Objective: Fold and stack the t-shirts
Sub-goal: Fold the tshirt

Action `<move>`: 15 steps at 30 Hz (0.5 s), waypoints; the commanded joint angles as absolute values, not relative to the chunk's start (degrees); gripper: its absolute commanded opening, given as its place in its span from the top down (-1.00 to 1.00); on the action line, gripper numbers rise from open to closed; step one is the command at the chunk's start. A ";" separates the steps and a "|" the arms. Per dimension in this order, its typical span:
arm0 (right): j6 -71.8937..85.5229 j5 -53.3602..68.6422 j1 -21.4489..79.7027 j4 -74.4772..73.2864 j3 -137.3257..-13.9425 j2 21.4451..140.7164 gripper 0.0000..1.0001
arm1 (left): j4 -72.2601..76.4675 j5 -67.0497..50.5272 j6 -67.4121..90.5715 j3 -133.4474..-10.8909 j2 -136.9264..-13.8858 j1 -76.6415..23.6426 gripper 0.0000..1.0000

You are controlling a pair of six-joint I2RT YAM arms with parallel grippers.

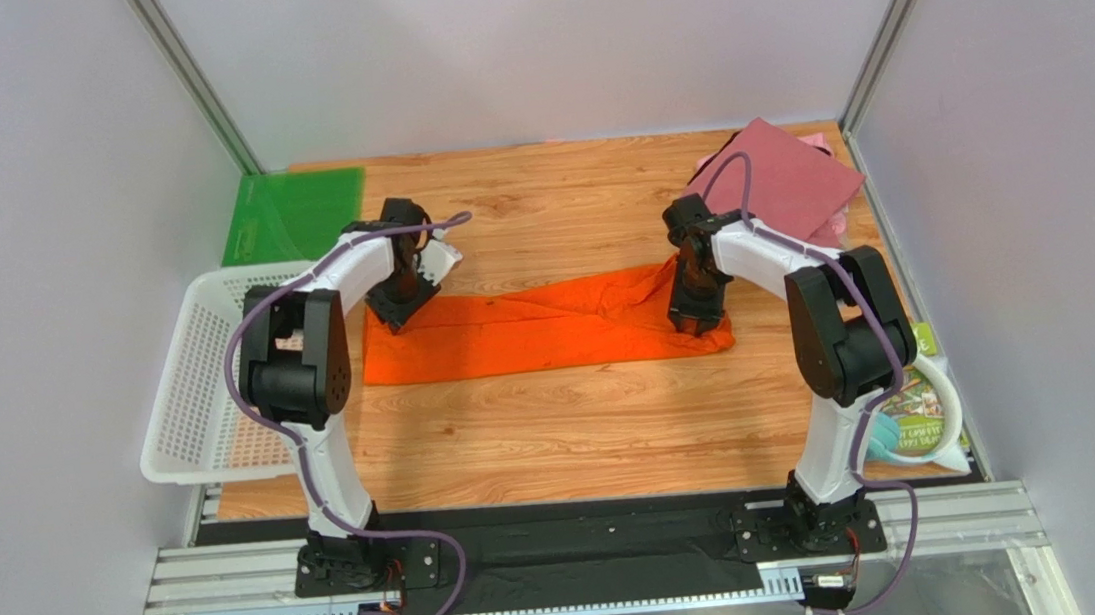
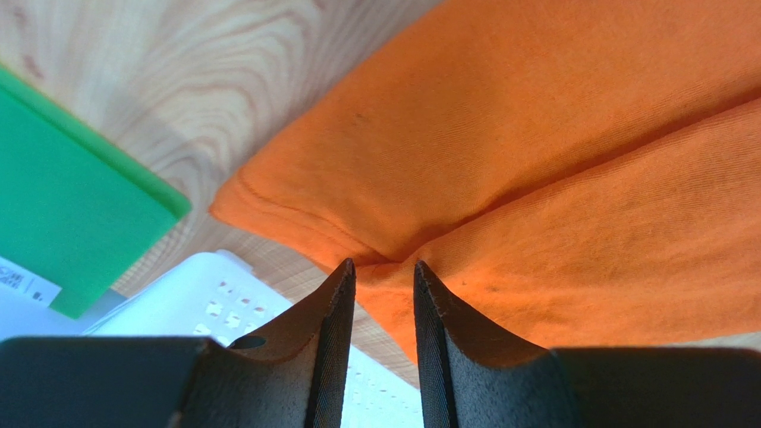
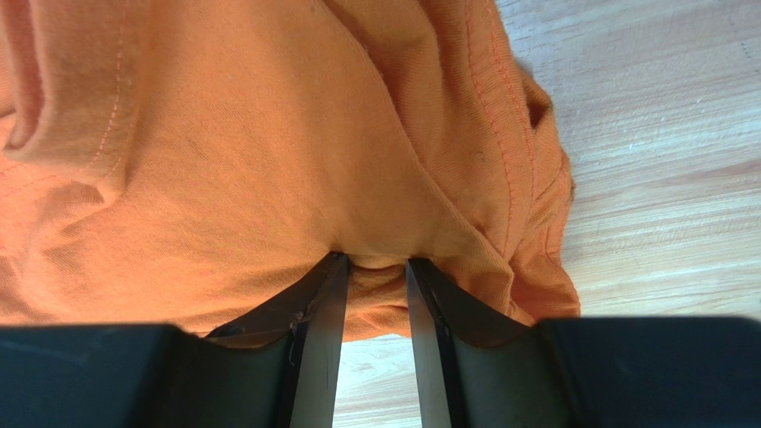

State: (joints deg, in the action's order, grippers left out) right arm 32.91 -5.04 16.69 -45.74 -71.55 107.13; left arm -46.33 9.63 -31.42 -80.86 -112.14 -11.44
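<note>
A bright orange t-shirt point(image 1: 541, 331) lies folded into a long strip across the middle of the wooden table. My left gripper point(image 1: 400, 310) is at its far left corner. In the left wrist view the left gripper point(image 2: 384, 267) is part open, with its tips at a crease of the orange cloth point(image 2: 536, 160). My right gripper point(image 1: 694, 321) is at the strip's right end. In the right wrist view the right gripper point(image 3: 375, 260) has a bunch of orange cloth point(image 3: 223, 160) gathered between its fingers. A folded maroon-red t-shirt point(image 1: 783, 180) lies at the back right on a pale pink one point(image 1: 812, 141).
A white mesh basket point(image 1: 199, 386) hangs over the table's left edge, close to the left arm. A flat green sheet point(image 1: 291, 212) lies at the back left corner. A printed packet and a ring-shaped thing point(image 1: 919, 415) sit at the right edge by the right arm's base.
</note>
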 commanded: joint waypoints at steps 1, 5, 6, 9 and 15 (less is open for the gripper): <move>31.99 -5.89 16.35 -44.03 -69.70 107.93 0.27 | -44.91 10.46 -32.87 -78.67 -113.11 -11.34 0.26; 31.29 -5.98 16.08 -44.38 -71.36 108.80 0.27 | -44.47 10.55 -33.57 -75.85 -113.20 -11.34 0.26; 30.77 -5.98 16.00 -44.65 -72.06 109.33 0.27 | -44.65 10.46 -33.84 -74.81 -113.03 -11.42 0.26; 29.01 -7.03 15.47 -47.10 -76.70 112.93 0.28 | -44.56 10.11 -34.36 -72.35 -112.06 -11.86 0.26; 27.51 -6.51 14.94 -50.18 -85.24 119.43 0.28 | -48.51 8.09 -34.37 -69.18 -107.67 -14.32 0.26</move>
State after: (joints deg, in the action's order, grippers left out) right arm 29.67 -4.80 15.77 -51.05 -81.41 114.19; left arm -42.94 11.35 -33.80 -72.69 -109.78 -12.67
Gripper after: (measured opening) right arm 0.363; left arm 0.369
